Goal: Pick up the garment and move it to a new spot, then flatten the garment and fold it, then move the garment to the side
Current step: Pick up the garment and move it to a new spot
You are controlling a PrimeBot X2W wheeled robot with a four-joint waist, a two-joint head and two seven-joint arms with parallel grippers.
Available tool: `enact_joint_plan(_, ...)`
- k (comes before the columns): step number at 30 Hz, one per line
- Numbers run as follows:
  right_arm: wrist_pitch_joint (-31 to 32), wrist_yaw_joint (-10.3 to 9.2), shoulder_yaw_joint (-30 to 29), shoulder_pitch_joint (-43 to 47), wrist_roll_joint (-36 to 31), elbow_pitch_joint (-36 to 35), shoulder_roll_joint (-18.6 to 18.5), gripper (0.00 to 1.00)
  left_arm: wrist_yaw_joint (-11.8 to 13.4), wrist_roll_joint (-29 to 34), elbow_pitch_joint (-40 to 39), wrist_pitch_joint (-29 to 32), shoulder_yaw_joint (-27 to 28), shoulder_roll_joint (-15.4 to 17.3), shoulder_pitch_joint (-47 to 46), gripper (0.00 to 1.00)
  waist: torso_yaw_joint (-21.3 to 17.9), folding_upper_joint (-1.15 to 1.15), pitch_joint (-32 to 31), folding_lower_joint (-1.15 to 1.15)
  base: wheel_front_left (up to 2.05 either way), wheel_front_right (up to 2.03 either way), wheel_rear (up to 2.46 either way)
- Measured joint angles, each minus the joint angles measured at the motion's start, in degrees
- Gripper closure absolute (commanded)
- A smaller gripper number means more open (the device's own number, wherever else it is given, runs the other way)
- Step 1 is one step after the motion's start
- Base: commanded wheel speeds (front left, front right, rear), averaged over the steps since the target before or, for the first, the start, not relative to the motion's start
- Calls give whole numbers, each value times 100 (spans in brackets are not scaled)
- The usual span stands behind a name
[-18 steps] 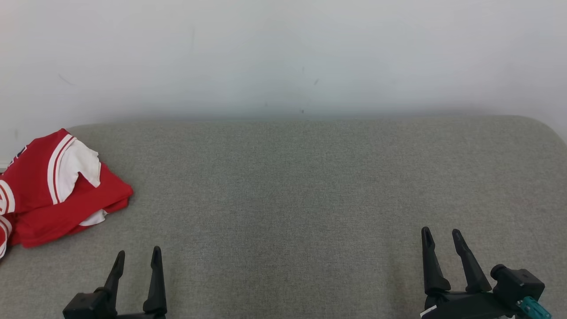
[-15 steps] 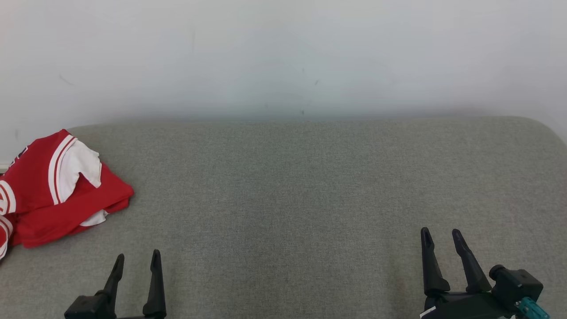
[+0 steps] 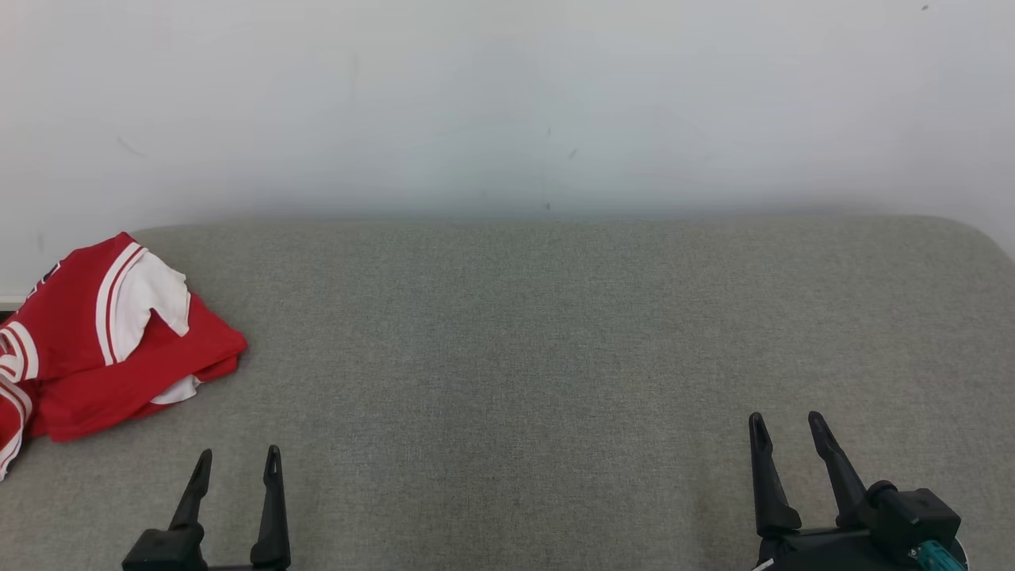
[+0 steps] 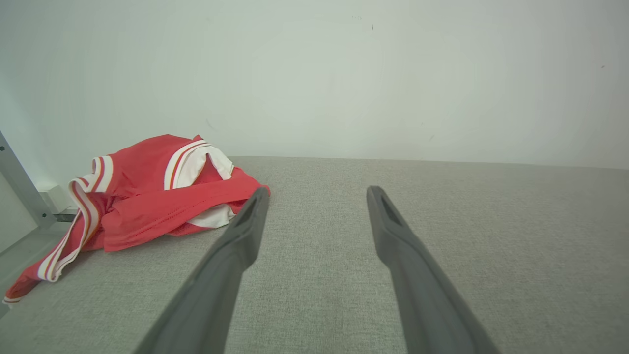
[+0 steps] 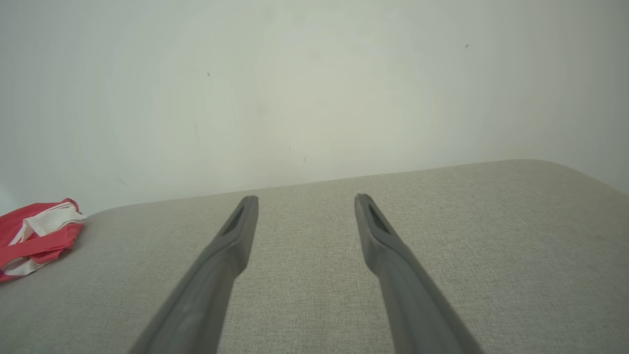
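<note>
So, starting at the far left, we see one garment [image 3: 103, 341], a red jersey with white striped trim. It lies crumpled on the grey-covered table [image 3: 507, 357] at its left edge, and one striped end seems to spill over the rim. We judge it light, soft and limp. It will sag and trail from any pinch, and the smooth knit may slip between narrow fingers. We would take hold at a raised fold on top of the heap, or at the striped band, which looks thicker and should grip better than a single layer.

Just right of it and nearer to us, our left gripper [image 3: 239, 452] hovers over bare table. Its two fingers are spread wide with nothing between them, near the garment but not touching it. At the far right, our right gripper [image 3: 785, 417] is likewise spread and empty, well apart from the garment.

We count one garment, one table and two grippers.
</note>
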Motion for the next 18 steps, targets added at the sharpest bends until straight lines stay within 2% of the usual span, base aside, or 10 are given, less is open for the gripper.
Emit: enact_joint_plan(18,153,1,-81,121,-363,-315,-4,0,177,382,-558,344,-22,13,168,0,21,0,-59,0,0,0,0)
